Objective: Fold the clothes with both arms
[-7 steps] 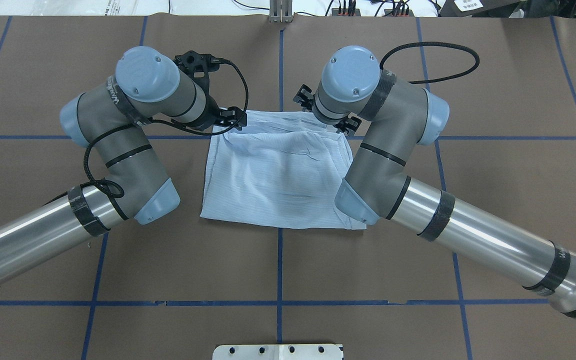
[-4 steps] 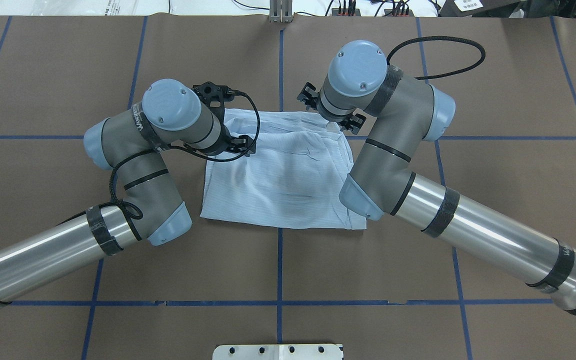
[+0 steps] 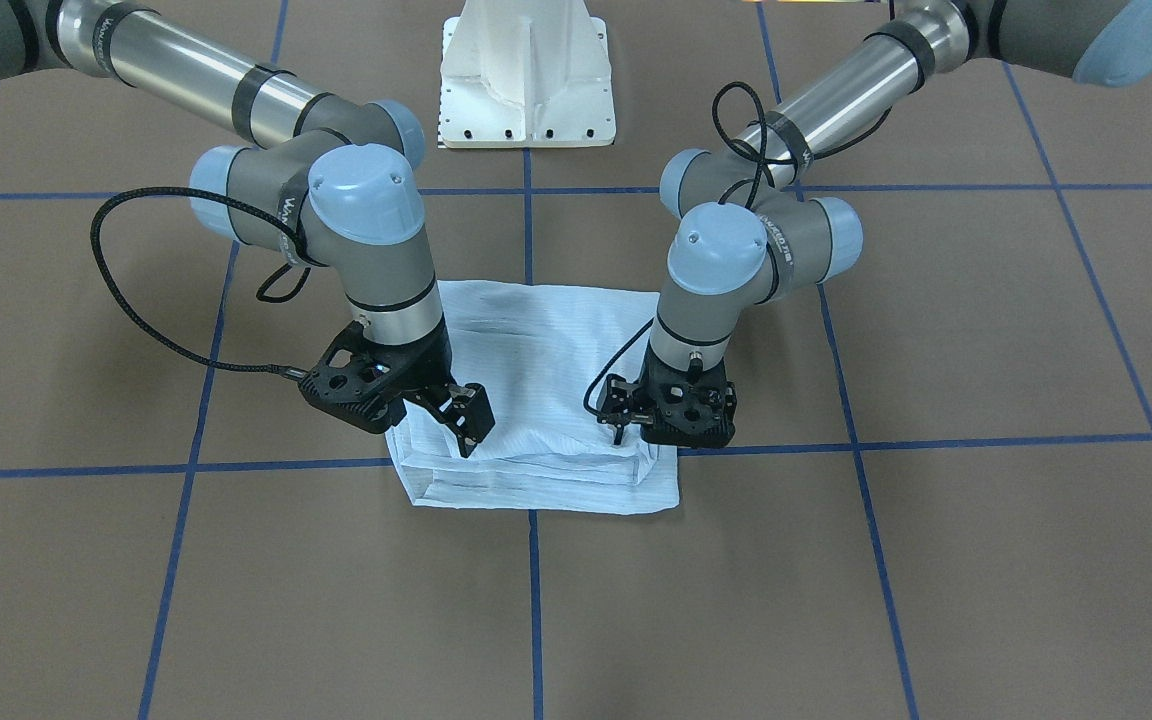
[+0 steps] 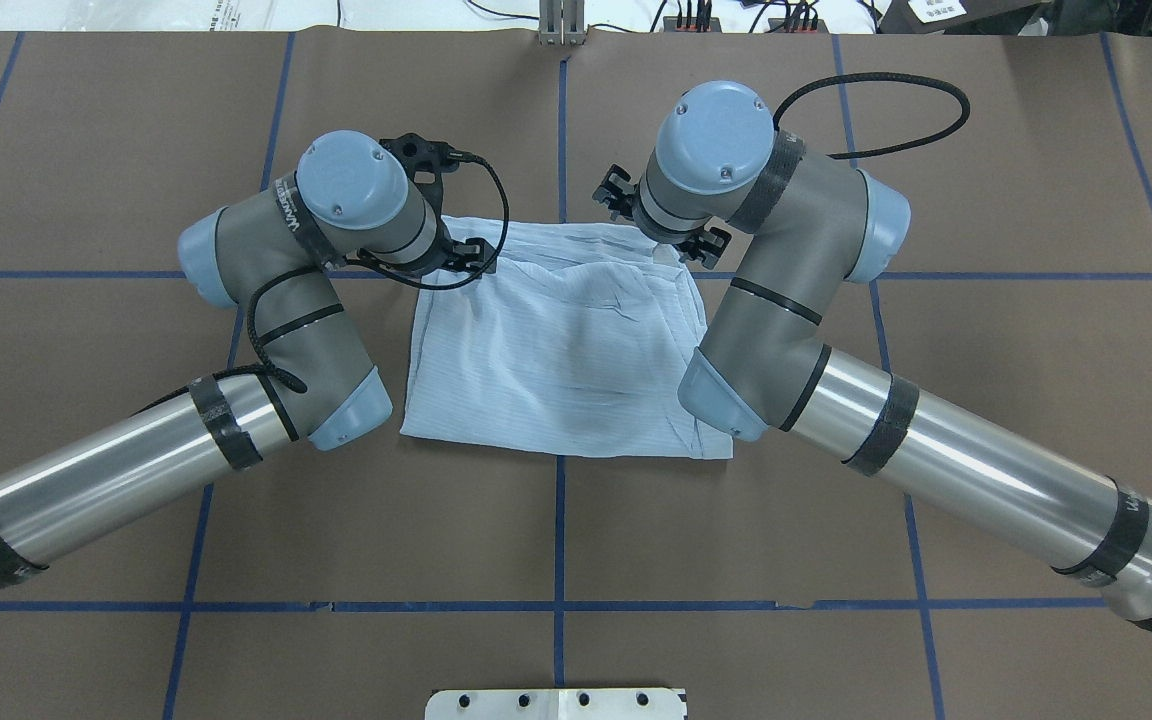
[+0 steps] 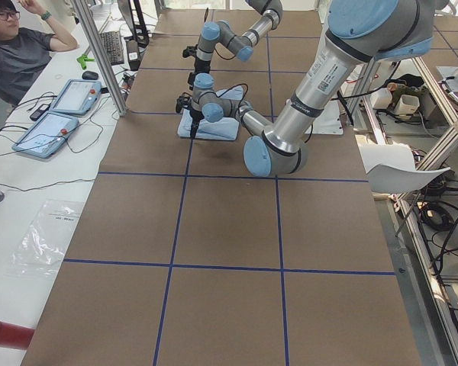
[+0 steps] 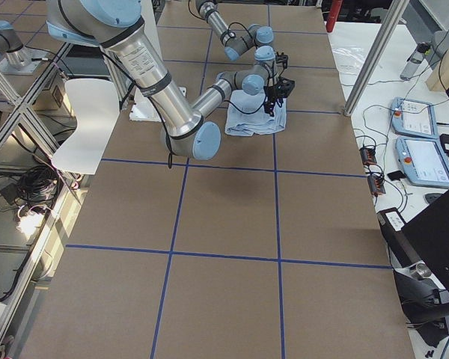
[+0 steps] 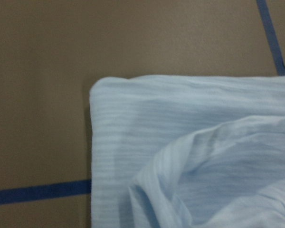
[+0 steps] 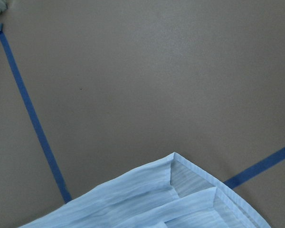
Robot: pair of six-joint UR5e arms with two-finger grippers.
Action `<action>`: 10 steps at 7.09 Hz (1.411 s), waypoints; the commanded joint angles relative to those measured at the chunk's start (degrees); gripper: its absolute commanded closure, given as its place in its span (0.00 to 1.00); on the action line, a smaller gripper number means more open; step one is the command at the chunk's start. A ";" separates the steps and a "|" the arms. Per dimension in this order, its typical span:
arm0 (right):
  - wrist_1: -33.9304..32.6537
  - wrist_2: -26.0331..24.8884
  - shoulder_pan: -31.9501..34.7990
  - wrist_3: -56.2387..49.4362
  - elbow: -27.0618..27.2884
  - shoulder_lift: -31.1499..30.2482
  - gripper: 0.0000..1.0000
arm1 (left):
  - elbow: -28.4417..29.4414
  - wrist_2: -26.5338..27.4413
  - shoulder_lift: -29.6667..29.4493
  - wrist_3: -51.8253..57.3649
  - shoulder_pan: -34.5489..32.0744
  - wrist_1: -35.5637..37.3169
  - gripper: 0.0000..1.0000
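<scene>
Left gripper (image 3: 620, 425) has come down over the far corner of the shirt (image 4: 556, 350); right gripper (image 3: 468, 425) unchanged at the other corner | fingers: cannot tell if parted or gripping | shirt lies folded flat between both arms | probably lining up the next fold

The shirt (image 4: 556, 370) is light blue, finely striped. The counter (image 4: 736, 540) is brown with dark blue grid lines. The left arm (image 4: 286, 300) and right arm (image 4: 776, 300) are grey and silver, caps light blue.
</scene>
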 commanded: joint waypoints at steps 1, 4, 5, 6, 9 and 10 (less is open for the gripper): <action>-0.08 -0.18 -0.09 0.08 0.00 0.12 0.00 | 4.90 0.00 -3.32 2.18 -4.32 0.27 0.00; -2.78 0.77 0.43 -6.38 0.09 -0.76 0.00 | 4.48 -2.44 -2.99 8.06 -7.22 1.14 0.00; -8.03 6.61 3.13 -13.82 1.22 -0.68 0.00 | 2.65 -5.16 -0.29 14.87 -8.97 1.24 0.00; -13.65 10.67 6.55 -21.64 3.84 -1.81 0.00 | -1.72 -10.14 3.83 22.42 -12.56 1.41 0.00; -24.84 19.91 20.42 -54.03 13.68 -12.14 0.00 | -9.82 -15.38 9.39 41.16 -21.97 10.00 0.00; -28.17 22.12 25.52 -66.25 16.67 -16.54 0.00 | -11.77 -15.90 12.11 48.27 -25.48 11.33 0.00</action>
